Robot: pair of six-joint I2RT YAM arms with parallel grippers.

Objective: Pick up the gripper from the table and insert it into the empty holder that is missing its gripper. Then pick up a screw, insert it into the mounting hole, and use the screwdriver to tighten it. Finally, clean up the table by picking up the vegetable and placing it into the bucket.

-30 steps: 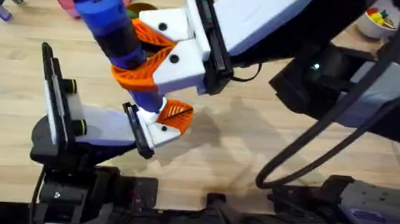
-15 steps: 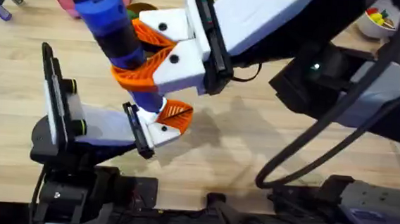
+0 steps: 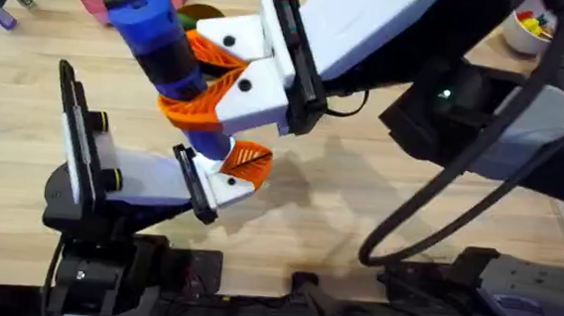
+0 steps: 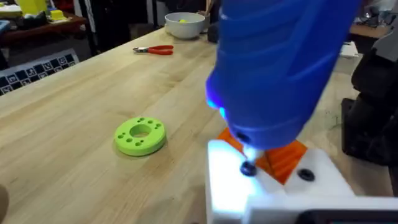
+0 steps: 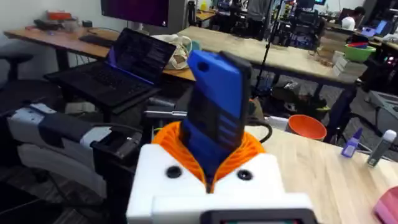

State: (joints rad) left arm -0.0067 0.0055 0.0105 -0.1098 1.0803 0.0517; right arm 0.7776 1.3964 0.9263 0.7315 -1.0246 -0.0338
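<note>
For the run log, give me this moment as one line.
stage: tightening screw | right gripper: shut on blue cylindrical powered screwdriver | tip: on dark screw in white plastic holder | left gripper: cannot tell

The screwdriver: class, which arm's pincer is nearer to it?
Right. The right pincer is clamped around the screwdriver; the left pincer sits just beneath its tip.

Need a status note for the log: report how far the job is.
Looks done: the orange gripper sits on the holder, a screw in its hole. In hand: the right gripper holds the screwdriver, tip on that screw. Left: finish tightening, then the vegetable cleanup.
</note>
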